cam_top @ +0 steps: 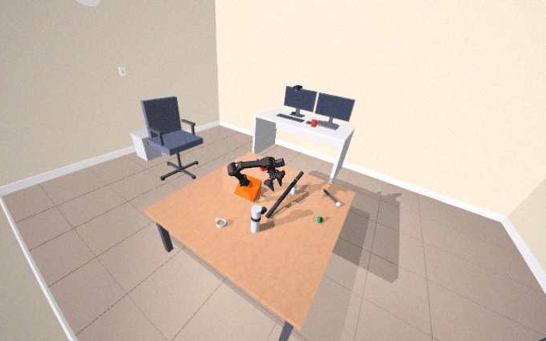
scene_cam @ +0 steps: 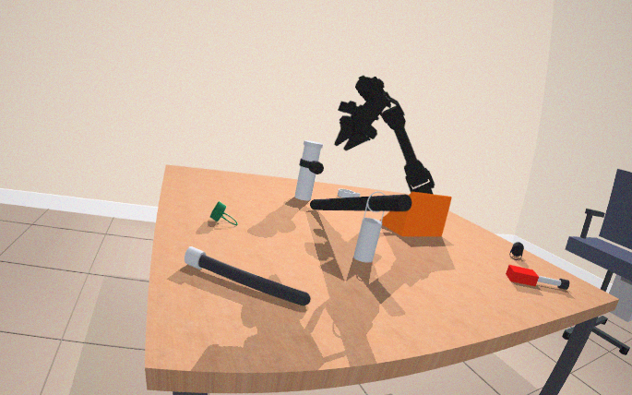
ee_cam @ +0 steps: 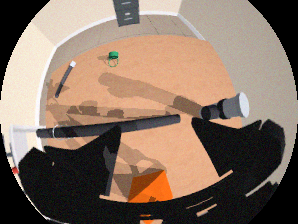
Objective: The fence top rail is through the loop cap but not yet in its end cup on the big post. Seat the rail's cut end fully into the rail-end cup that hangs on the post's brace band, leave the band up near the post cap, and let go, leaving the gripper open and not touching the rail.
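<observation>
The dark top rail (scene_cam: 360, 203) (cam_top: 284, 195) (ee_cam: 107, 127) passes through the wire loop cap on the small grey post (scene_cam: 367, 240). The big grey post (scene_cam: 306, 172) (cam_top: 256, 217) (ee_cam: 228, 107) carries a dark brace band with the rail-end cup (scene_cam: 316, 167) in its upper third. In the exterior view the rail's cut end lies below the cup. In the wrist view a gap shows between the rail end and the post. My gripper (scene_cam: 350, 139) (cam_top: 275, 182) (ee_cam: 157, 124) is open and empty, raised well above the rail and touching nothing.
The arm's orange base (scene_cam: 421, 215) (cam_top: 248, 189) stands behind the rail. A second dark tube with a light end (scene_cam: 244, 277) (cam_top: 331, 197), a green cap (scene_cam: 218, 211) (ee_cam: 113, 56), a white ring (cam_top: 218, 221), a red tool (scene_cam: 524, 275) and a small black part (scene_cam: 517, 250) lie on the table (scene_cam: 259, 343).
</observation>
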